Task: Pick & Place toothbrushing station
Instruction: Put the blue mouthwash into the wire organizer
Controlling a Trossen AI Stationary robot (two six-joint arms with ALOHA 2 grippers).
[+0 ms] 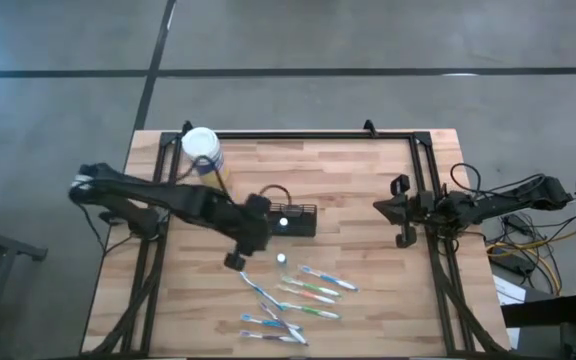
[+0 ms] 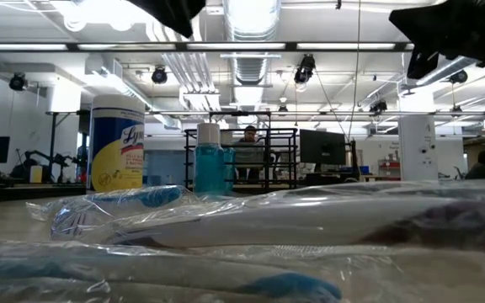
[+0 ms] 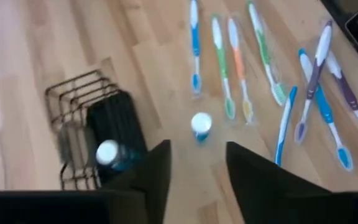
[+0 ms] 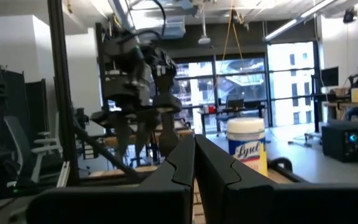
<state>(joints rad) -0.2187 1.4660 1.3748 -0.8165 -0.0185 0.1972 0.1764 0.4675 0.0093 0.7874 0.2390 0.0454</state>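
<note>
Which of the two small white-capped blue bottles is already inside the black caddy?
The bottle standing in the black mesh caddy, close by the left gripper. The other one stands on the bare table beside the toothbrushes.

I see bare wooden tabletop (image 1: 368, 175) at centre right; wrapped toothbrushes (image 1: 303, 292) clutter lower centre, black wire-mesh caddy (image 1: 290, 218) blocks mid-frame.

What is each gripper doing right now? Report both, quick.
Left gripper: open, holding nothing, above the table beside the black caddy.
Right gripper: closed, empty, waiting at the table's right edge.
</note>
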